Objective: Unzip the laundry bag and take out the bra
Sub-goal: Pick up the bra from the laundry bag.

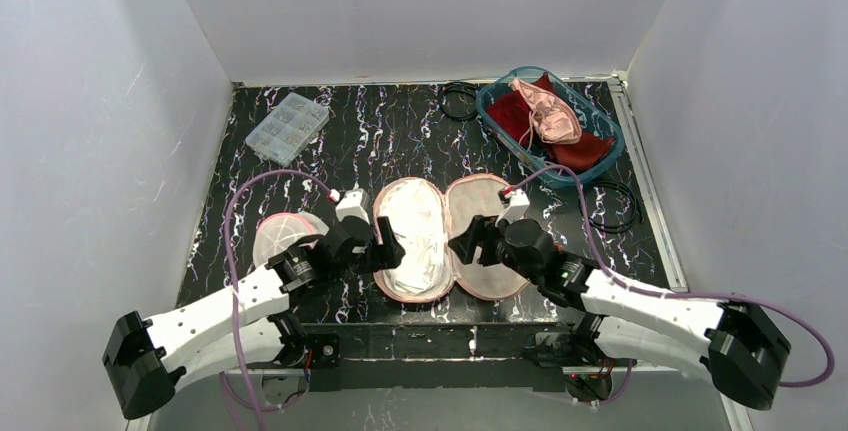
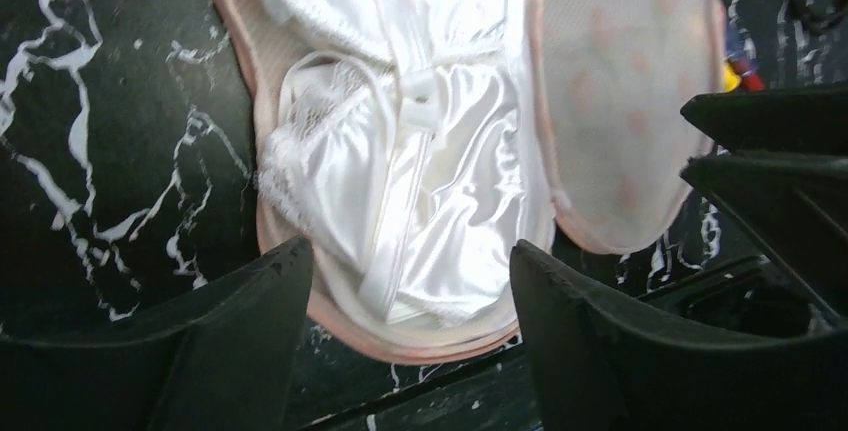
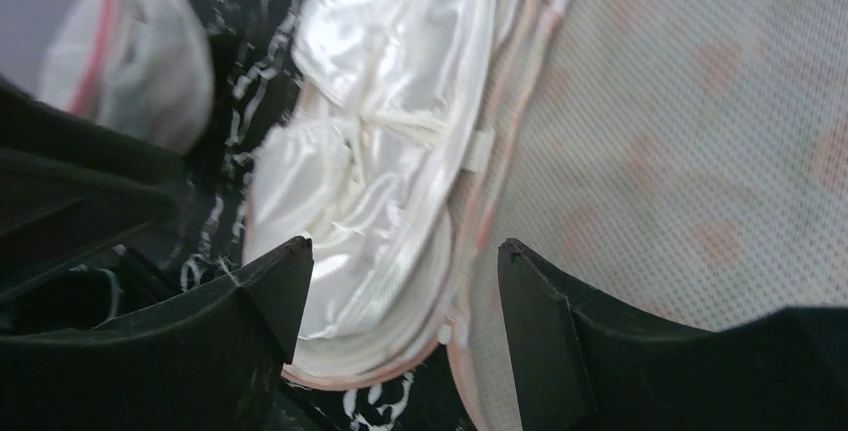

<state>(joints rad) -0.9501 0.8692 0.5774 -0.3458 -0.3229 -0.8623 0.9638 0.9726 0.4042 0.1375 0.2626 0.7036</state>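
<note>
The pink mesh laundry bag (image 1: 482, 209) lies unzipped and spread open like a clamshell at the table's near middle. A white satin bra (image 1: 415, 231) lies in its left half, also in the left wrist view (image 2: 420, 171) and the right wrist view (image 3: 370, 151). The lid half (image 2: 620, 81) (image 3: 700, 131) lies flat to the right. My left gripper (image 1: 392, 251) (image 2: 412, 296) is open just above the bra's near end. My right gripper (image 1: 462, 243) (image 3: 400, 291) is open over the bag's hinge seam, empty.
A second small mesh bag (image 1: 280, 236) lies under the left arm. A teal basket (image 1: 606, 131) with red and pink garments stands back right. A clear compartment box (image 1: 286, 126) sits back left. Black cables (image 1: 615, 206) lie right of the bag.
</note>
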